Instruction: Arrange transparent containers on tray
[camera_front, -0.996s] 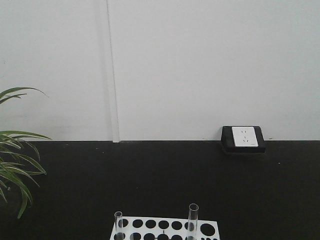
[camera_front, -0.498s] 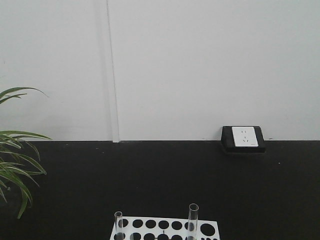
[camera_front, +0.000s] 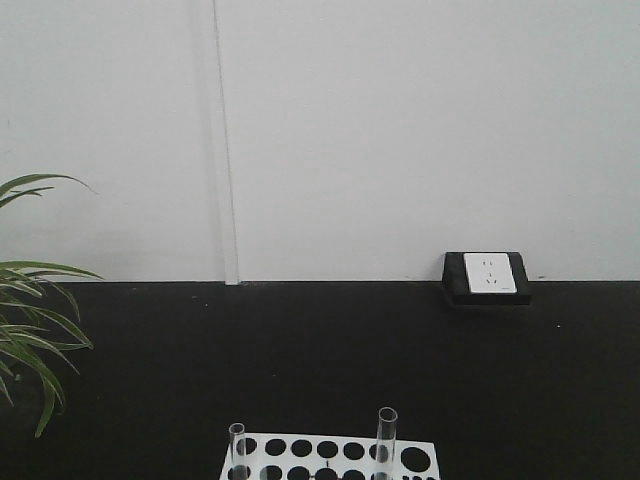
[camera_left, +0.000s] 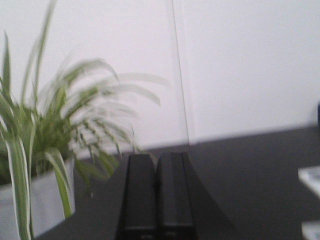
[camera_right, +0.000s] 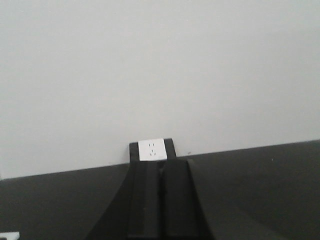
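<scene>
The left tool and the right tool each have jaws pressed together, holding nothing. 2 test tubes stand upright in the white rack on the black surface.

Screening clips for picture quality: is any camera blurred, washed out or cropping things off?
Front view: sharp, evenly lit, but the bottom edge cuts off the rack and two test tubes. Left wrist view: soft throughout, the plant smeared, the wall bright. Right wrist view: fairly sharp, flat light, the socket readable.
</scene>
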